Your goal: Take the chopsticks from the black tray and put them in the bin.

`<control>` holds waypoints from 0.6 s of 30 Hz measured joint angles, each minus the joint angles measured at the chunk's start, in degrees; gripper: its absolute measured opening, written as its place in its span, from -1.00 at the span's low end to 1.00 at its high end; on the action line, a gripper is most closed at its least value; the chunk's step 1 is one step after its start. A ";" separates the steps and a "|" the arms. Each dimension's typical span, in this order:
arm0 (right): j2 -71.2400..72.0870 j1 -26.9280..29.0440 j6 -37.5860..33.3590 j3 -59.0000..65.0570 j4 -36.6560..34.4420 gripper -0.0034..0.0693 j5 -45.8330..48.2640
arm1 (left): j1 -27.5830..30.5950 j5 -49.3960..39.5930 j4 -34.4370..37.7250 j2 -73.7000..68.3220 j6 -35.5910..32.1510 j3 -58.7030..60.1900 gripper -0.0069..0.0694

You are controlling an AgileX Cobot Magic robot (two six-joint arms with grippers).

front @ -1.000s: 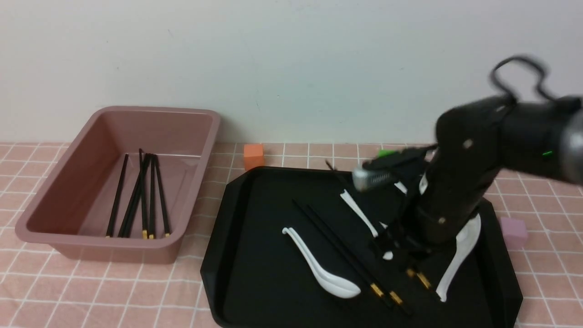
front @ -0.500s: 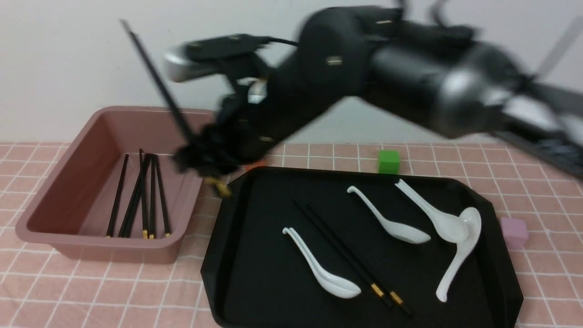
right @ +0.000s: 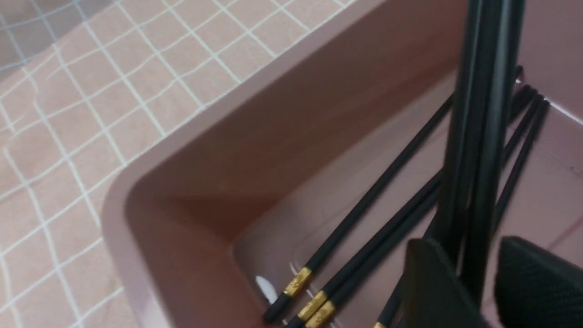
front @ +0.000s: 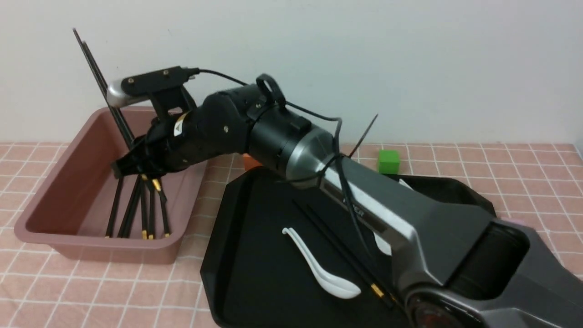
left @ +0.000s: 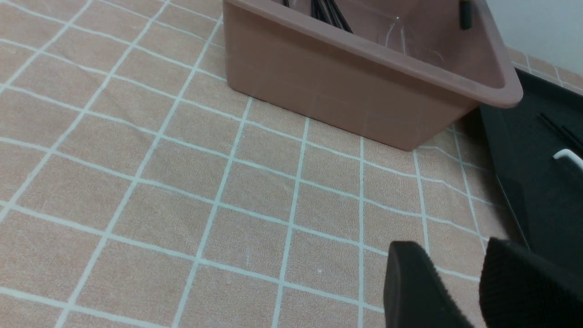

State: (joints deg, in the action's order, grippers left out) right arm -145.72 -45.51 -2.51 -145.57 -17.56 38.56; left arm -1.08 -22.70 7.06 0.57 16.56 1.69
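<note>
My right gripper point(front: 132, 166) hangs over the pink-brown bin point(front: 95, 253), inside its far right part. Two chopsticks point(front: 98, 73) stand steeply between its jaws, thin tips high up and gold-banded ends just below. In the right wrist view the gripper point(right: 467, 248) is open: these chopsticks point(right: 483, 114) lean on one finger, with a gap to the other. Several more chopsticks point(front: 115, 205) lie on the bin's floor. Another pair point(front: 330, 234) lies on the black tray point(front: 255, 255). My left gripper point(left: 460, 282) is open and empty above the cloth, near the bin point(left: 346, 86).
A white spoon point(front: 319, 269) lies on the tray beside the pair. My right arm stretches across the tray's right half and hides what lies there. A green cube point(front: 388, 161) and an orange cube point(front: 248, 160) sit behind the tray.
My right arm lifted two chopsticks off the tray's right side and swung left with them over the bin. Its jaws have since widened around them.
</note>
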 joint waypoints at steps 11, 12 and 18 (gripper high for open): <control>10.44 0.11 0.00 -0.57 5.66 0.29 20.07 | 0.00 0.00 0.00 0.00 0.00 0.00 -0.19; 12.57 0.11 0.00 -0.64 6.52 0.22 23.46 | 0.00 0.00 0.00 0.00 0.00 0.00 -0.19; 23.98 0.11 -0.08 -0.17 10.81 -0.45 33.29 | 0.00 0.00 0.00 0.00 0.02 0.00 -0.19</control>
State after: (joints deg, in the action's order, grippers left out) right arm -121.73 -45.40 -2.58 -145.74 -6.75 71.84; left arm -1.08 -22.70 7.06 0.57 16.57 1.69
